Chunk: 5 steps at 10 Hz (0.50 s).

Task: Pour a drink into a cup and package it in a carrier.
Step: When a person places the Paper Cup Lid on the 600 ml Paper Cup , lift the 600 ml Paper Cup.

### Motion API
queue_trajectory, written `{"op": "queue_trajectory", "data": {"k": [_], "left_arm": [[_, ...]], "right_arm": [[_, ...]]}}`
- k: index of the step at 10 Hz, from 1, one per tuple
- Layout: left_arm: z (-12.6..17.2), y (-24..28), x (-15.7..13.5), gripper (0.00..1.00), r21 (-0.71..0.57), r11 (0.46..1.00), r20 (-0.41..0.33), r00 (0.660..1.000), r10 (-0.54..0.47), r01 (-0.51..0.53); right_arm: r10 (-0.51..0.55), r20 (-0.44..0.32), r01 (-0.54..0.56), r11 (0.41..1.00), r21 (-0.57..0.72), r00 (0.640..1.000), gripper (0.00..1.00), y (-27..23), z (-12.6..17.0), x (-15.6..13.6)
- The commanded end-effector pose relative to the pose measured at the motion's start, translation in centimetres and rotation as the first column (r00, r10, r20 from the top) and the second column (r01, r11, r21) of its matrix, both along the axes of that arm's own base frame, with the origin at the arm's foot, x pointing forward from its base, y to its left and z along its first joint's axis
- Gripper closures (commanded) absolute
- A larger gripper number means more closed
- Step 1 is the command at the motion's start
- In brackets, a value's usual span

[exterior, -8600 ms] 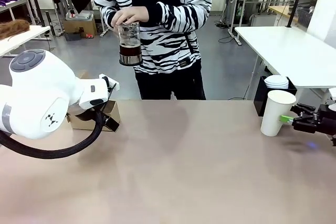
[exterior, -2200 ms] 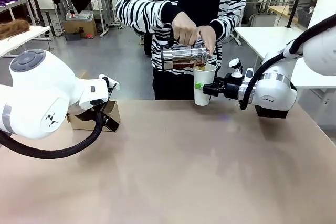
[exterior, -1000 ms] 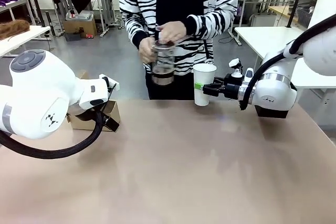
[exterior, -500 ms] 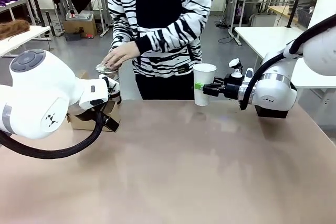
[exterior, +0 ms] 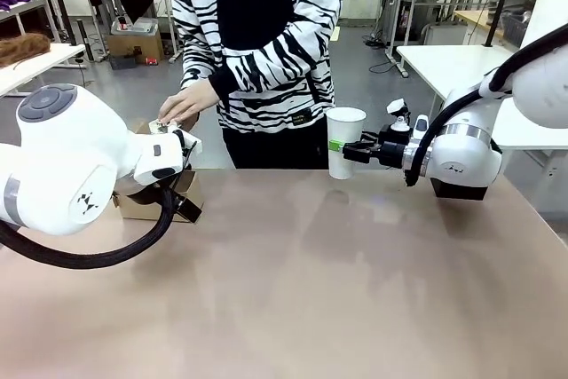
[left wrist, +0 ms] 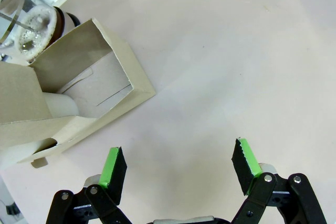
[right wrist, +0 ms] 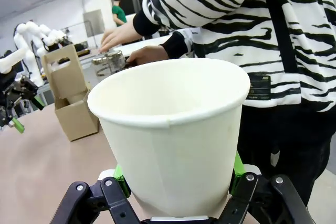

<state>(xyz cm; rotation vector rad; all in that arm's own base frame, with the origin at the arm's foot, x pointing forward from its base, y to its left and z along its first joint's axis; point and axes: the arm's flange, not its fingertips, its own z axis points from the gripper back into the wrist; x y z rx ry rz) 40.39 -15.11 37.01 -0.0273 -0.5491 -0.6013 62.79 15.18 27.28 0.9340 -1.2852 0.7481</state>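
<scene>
While the right hand [exterior: 341,148] grips the lidless tall white paper cup [exterior: 345,135] at centre right of the frame, the clear glass jug [right wrist: 107,62] stands by the small brown cardboard carrier [exterior: 142,208] at left, near the open, empty left hand [left wrist: 178,163], so pouring looks done and packing remains.

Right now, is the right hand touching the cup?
Touching. The right wrist view shows the right hand closed on the cup, its green pads pressed against both sides.
</scene>
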Motion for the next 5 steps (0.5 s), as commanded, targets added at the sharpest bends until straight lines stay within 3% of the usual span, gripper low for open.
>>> {"op": "queue_trajectory", "data": {"k": [1, 5], "left_arm": [[0.04, -0.02, -0.03, 0.0, -0.001, 1.0, 0.001, 1.0, -0.001, 0.001], [0.04, -0.02, -0.03, 0.0, -0.001, 1.0, 0.001, 1.0, -0.001, 0.001]], "right_arm": [[-0.01, -0.004, 0.01, 1.0, 0.014, 1.0, 0.2, 0.26, 0.43, -0.06], [-0.01, -0.004, 0.01, 1.0, 0.014, 1.0, 0.2, 0.26, 0.43, -0.06]]}}
